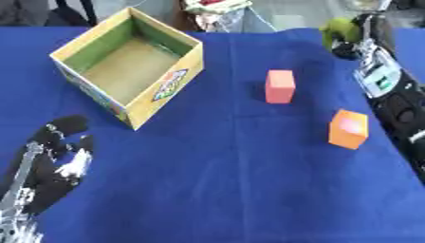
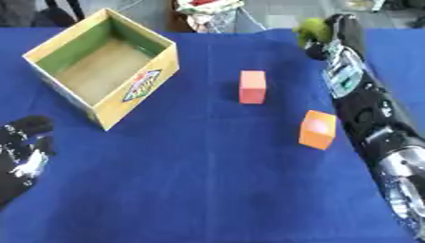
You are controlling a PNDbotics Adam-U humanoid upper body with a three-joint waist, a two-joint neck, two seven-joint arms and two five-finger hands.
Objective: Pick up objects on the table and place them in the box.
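A green object [image 1: 341, 29], probably a toy, looks clamped in the right hand [image 1: 348, 46] for the box [image 1: 177, 80]. The left hand [image 1: 60, 156] is parked idle, fingers relaxed apart.

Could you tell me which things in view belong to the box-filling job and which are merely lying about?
Belonging to the job:
- open box, nothing visible inside
- red block
- orange block
- green object at the right hand, far right
- left hand, resting at lower left

Lying about:
- blue cloth covering the table
- clutter beyond the far edge
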